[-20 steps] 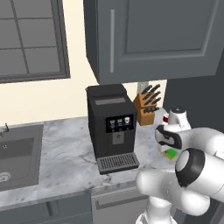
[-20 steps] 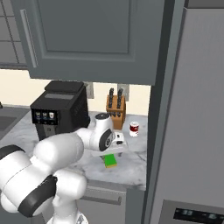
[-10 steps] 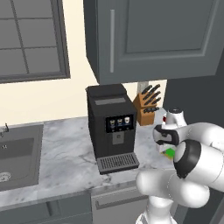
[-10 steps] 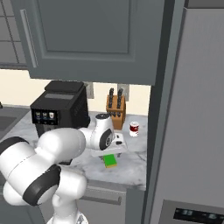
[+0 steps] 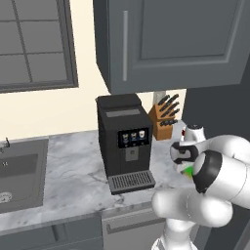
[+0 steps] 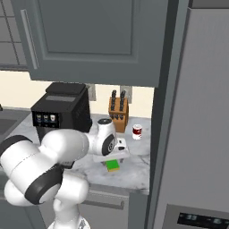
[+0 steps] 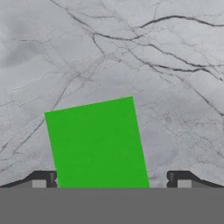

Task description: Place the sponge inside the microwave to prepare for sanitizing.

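The sponge (image 7: pixel 97 144) lies flat on the marble counter with its bright green top up, slightly turned. It also shows near the counter's front edge (image 6: pixel 112 165) and as a green sliver behind the arm (image 5: pixel 188 171). My gripper (image 7: pixel 111 180) hangs directly over it, open. One dark fingertip (image 7: pixel 43 179) stands on each side of the sponge, clear of it, with nothing held. From the right base view the hand (image 6: pixel 117 152) hovers just above the sponge. The microwave is out of view.
A black coffee machine (image 5: pixel 124 141) stands left of the hand. A knife block (image 6: pixel 118 112) and a small red can (image 6: pixel 137 132) are at the back of the counter. A tall grey panel (image 6: pixel 197 134) walls the right side. A sink (image 5: pixel 19 171) lies far left.
The arm's big elbow has swung closer to the hand. The hand stays over the sponge, still open, and the sponge has not moved.
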Motion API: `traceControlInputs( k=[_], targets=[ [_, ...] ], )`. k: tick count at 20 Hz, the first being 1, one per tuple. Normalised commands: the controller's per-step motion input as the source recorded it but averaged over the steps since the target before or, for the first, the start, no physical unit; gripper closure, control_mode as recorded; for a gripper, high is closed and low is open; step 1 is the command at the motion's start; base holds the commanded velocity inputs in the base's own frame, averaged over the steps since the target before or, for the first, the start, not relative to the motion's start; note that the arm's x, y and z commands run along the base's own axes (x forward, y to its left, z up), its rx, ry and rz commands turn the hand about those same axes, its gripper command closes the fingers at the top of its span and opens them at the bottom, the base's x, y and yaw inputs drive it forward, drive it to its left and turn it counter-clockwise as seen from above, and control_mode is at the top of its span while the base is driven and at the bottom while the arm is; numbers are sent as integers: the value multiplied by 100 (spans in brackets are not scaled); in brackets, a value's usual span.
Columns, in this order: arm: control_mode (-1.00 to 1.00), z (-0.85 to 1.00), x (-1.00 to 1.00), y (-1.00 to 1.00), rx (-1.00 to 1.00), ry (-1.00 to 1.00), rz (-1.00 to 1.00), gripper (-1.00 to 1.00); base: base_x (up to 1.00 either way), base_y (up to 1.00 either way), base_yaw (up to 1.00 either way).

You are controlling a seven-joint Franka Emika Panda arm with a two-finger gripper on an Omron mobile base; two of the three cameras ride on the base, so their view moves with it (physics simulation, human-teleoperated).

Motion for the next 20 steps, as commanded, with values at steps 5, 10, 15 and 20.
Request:
traceControlInputs(
  k=[5,10,15,20],
  targets=[
    [-100,-19,0,0,0,0,0,-100,0,0,0],
    [-100,-26,0,0,0,-3,0,-100,0,0,0],
    [-100,-21,0,0,7,-3,0,-100,0,0,0],
    [-100,-20,0,0,8,-1,0,100,0,0,0]
  ],
)
